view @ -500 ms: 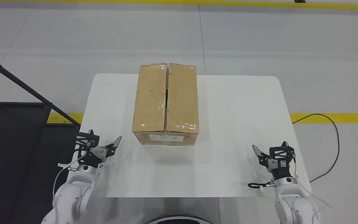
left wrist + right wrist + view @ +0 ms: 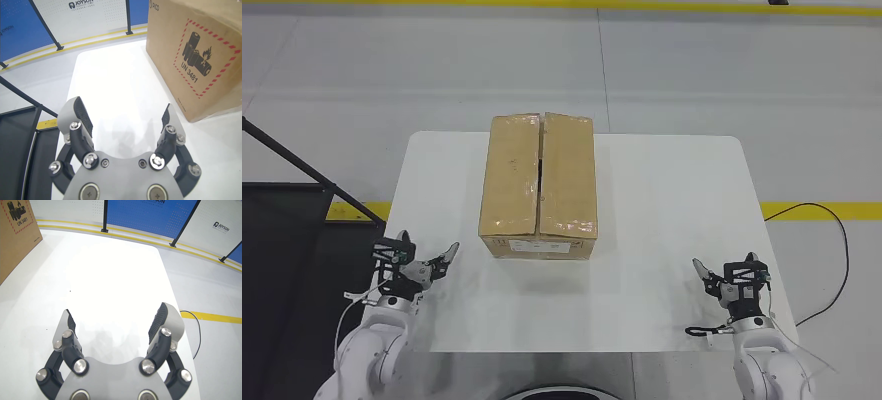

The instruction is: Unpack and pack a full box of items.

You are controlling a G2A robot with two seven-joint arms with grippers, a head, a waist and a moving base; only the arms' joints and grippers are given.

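Top view, box (image 2: 539,185): I see it shut, both flaps down and meeting along the middle seam, standing toward the far side of the table (image 2: 672,240).
Top view, left gripper (image 2: 427,247): it sits at the table's near left corner, fingers spread, near the box's front corner but not touching it.
Top view, right gripper (image 2: 725,265): near right edge, fingers spread, well apart from the box.
Top view, change: the left arm has risen a touch since half a second ago; the right arm and the box have not moved.
Left wrist view, left gripper (image 2: 123,106): jaws wide and holding nothing, over bare table (image 2: 113,75), with the box (image 2: 198,56) just ahead showing its hazard-labelled side.
Right wrist view, right gripper (image 2: 114,309): also wide and holding nothing above the table (image 2: 113,266); the box (image 2: 15,237) sits far off.
Meaning: I judge unpacking has not started. The flaps still need opening, and the left arm's small shift brings it no closer.
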